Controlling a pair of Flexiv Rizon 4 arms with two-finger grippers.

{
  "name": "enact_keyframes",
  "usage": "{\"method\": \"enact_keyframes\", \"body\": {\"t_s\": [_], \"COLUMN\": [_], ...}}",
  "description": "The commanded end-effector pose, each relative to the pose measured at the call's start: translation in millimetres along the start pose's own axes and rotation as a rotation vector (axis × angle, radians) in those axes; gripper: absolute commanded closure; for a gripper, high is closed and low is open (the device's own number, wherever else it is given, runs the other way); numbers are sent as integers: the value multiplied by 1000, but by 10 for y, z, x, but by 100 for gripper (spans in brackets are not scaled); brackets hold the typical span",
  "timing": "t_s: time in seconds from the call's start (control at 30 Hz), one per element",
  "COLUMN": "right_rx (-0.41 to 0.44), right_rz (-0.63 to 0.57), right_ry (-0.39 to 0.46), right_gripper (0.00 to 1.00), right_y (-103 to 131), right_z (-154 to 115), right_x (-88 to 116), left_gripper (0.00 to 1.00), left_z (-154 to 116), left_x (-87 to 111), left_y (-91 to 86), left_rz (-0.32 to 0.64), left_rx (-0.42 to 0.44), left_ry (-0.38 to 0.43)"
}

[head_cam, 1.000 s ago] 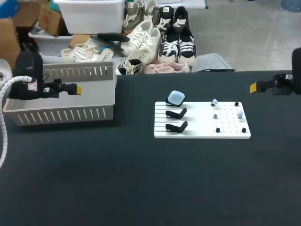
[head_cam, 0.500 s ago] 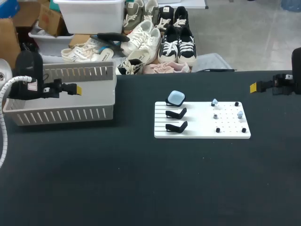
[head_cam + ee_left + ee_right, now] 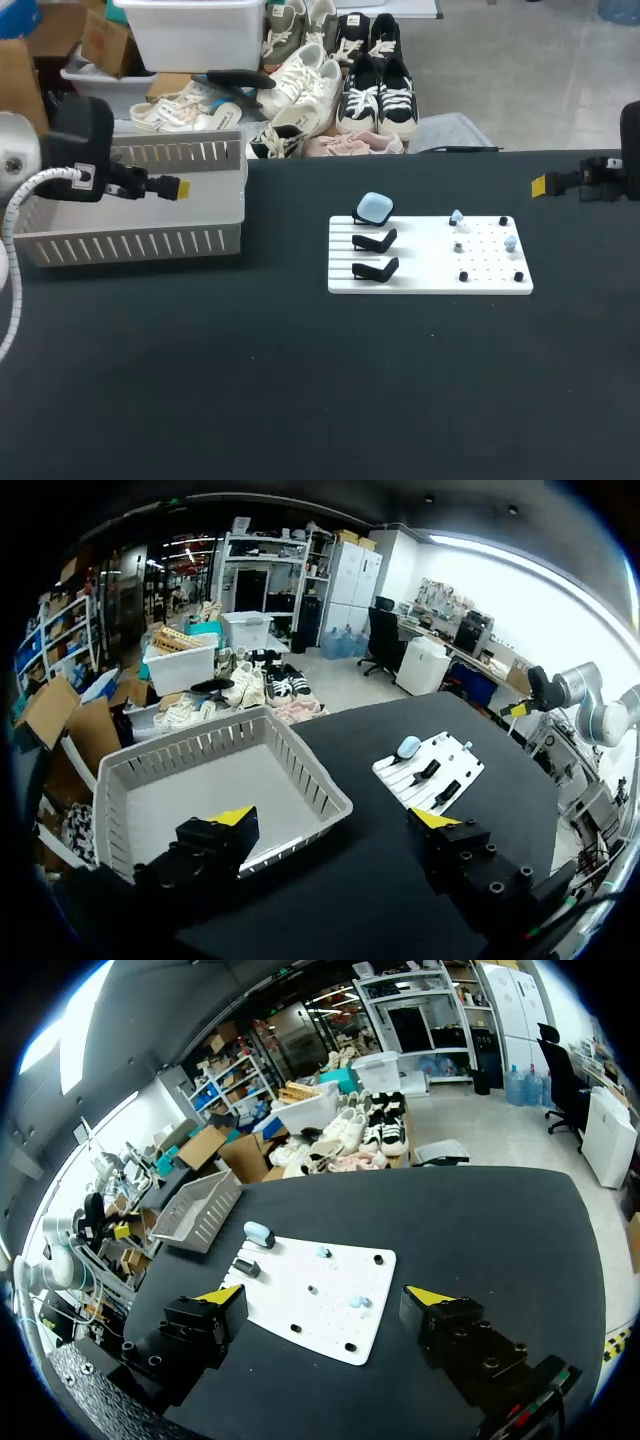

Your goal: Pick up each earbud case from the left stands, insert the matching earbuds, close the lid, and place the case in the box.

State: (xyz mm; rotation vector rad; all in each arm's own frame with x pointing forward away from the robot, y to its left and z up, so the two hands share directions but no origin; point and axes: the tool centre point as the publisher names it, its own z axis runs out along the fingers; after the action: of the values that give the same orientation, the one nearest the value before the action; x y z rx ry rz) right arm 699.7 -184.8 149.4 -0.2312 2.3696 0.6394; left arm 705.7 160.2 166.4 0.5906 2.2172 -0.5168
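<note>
Two grippers show, each with its yellow-tipped fingers spread wide and nothing between them. The left gripper [image 3: 180, 187] hangs well to the left of the white board [image 3: 430, 262], above the grey slatted box [image 3: 130, 238], whose floor looks bare in the left wrist view. The right gripper [image 3: 540, 184] hangs off the board's far right corner, apart from it and above the black table [image 3: 300, 380].

On the board's left half stand three black stands in a row. The rearmost carries the pale blue earbud case [image 3: 375, 208], lid shut as far as I can tell. The middle stand [image 3: 374, 241] and the front stand [image 3: 375, 268] hold nothing. On the board's right half, among the peg holes, sit two pale blue earbuds [image 3: 456, 216], one at the rear edge and one further right. Small dark pieces [image 3: 463, 276] sit near them, too small to tell apart.
</note>
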Motion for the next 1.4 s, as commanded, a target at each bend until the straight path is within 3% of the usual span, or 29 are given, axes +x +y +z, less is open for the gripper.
{"method": "enact_keyframes", "body": {"t_s": [0.03,0.3,0.6,0.9,1.4], "right_rx": [-2,-2,-2,-2,-2], "right_rz": [-1,-1,-1,-1,-1], "right_ry": [2,2,2,2,2], "right_gripper": [0,0,0,0,0], "right_y": [-7,-7,-7,-7,-7], "right_z": [-1,-1,-1,-1,-1], "right_x": [-4,-4,-4,-4,-4], "left_gripper": [0,0,0,0,0], "left_z": [69,155,301,596,1132], "left_x": [-16,-119,-251,-282,-370], "left_y": [22,-64,-177,-364,-669], "left_rz": [154,413,610,690,720], "left_rx": [125,252,371,429,542], "left_ry": [-89,-175,-229,-220,-225]}}
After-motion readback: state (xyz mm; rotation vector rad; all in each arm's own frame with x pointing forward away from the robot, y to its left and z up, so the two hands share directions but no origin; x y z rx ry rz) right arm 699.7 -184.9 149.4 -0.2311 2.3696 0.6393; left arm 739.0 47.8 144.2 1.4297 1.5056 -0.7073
